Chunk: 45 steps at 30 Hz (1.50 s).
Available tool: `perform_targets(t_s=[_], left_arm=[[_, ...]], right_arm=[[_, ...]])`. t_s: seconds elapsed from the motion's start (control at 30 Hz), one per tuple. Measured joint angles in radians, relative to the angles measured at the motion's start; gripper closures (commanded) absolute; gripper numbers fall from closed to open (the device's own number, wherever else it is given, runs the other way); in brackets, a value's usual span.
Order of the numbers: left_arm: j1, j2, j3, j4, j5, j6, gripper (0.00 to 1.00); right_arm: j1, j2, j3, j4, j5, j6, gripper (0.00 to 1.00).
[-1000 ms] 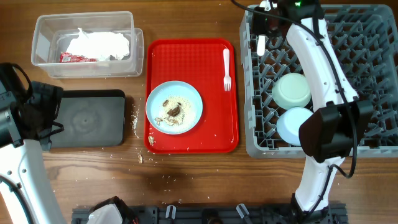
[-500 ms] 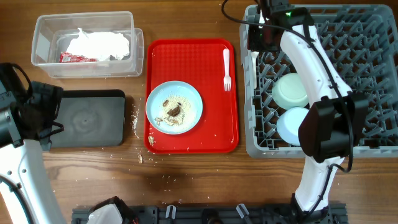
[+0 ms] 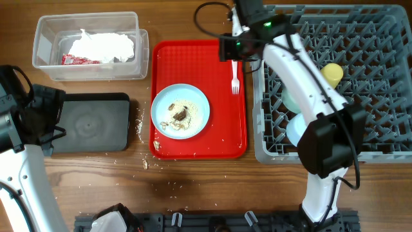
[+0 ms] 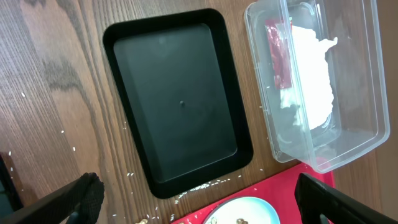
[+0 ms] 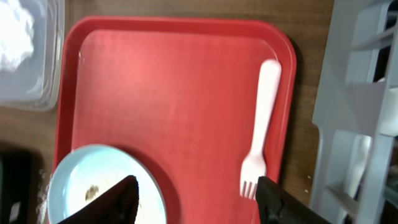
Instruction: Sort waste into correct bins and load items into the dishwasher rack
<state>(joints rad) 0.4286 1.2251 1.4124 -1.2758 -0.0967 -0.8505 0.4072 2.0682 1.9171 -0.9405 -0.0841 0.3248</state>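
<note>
Wooden desk from above, a red tray at its middle. On the tray's right edge lies the white fork, just beside the grey dishwasher rack. Over the tray the right fingers hover spread and empty; the left fingers hang released above the black tray. Best approach: centre over the fork's handle, straddle it crosswise, then close gently
</note>
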Motion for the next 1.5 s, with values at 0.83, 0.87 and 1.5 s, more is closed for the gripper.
perform_targets(t_s=[0.83, 0.87, 1.5], left_arm=[[0.0, 0.0, 0.0, 0.0, 0.0, 0.0, 0.0], [0.0, 0.0, 0.0, 0.0, 0.0, 0.0, 0.0], [0.0, 0.0, 0.0, 0.0, 0.0, 0.0, 0.0]], right_arm=[[0.031, 0.307, -0.004, 0.115, 0.197, 0.158, 0.43], [0.031, 0.307, -0.004, 0.113, 0.196, 0.161, 0.51], [-0.049, 0.131, 0.023, -0.018, 0.096, 0.144, 0.94]])
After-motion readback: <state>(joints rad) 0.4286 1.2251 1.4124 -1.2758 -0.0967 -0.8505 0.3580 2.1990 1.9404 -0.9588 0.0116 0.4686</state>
